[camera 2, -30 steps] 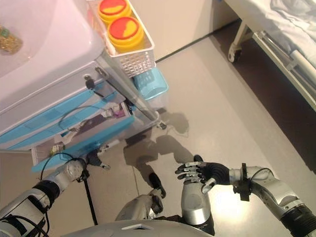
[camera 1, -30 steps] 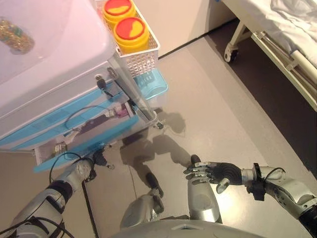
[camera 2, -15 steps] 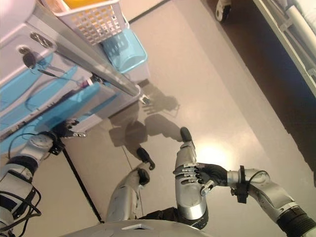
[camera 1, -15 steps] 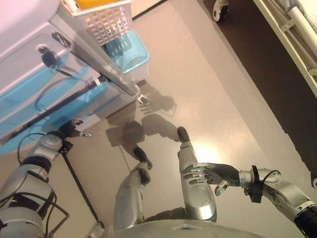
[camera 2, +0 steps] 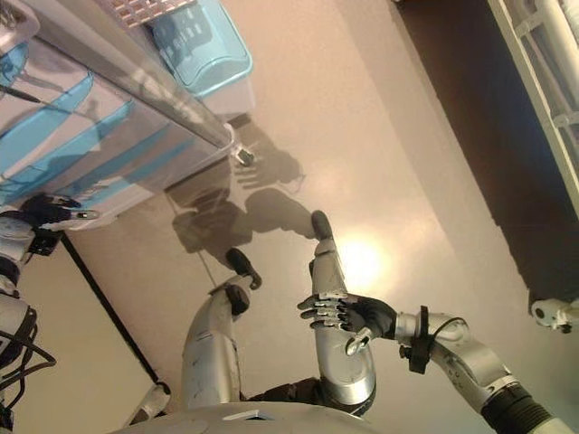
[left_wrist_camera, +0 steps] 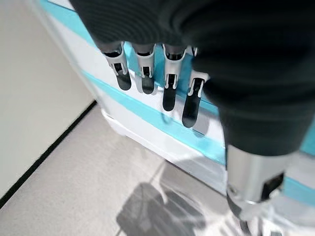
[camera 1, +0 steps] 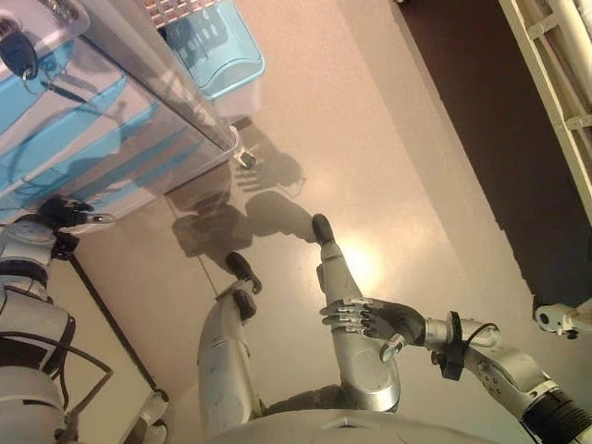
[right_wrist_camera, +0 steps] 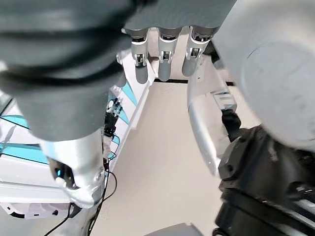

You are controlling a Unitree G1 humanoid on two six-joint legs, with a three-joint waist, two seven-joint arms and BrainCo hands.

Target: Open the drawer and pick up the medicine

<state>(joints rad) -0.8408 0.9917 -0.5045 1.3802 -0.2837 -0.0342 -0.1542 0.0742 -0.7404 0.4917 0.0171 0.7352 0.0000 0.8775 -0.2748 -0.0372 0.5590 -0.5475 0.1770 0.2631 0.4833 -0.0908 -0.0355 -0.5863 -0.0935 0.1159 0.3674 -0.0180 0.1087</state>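
Note:
The white cart with light blue drawer fronts (camera 1: 74,153) stands at the upper left. My left hand (camera 1: 57,213) is at the front of a low drawer, fingers (left_wrist_camera: 167,93) straight and close to its white and blue face (left_wrist_camera: 147,118), holding nothing. My right hand (camera 1: 370,319) hangs open and empty over the floor at the lower right, fingers (right_wrist_camera: 167,64) relaxed. No medicine shows in any view, and I cannot see into the drawers.
A light blue bin (camera 1: 217,51) hangs at the cart's right end by its silver corner rail (camera 1: 166,83). A white bed frame (camera 1: 555,83) runs along the right edge, with a caster (camera 1: 555,319) below it. Dark flooring lies beside the bed.
The camera has tilted down, so the cart top and the yellow-lidded jars have left the picture. My left hand stays at the low drawer; my right hand has hardly moved.

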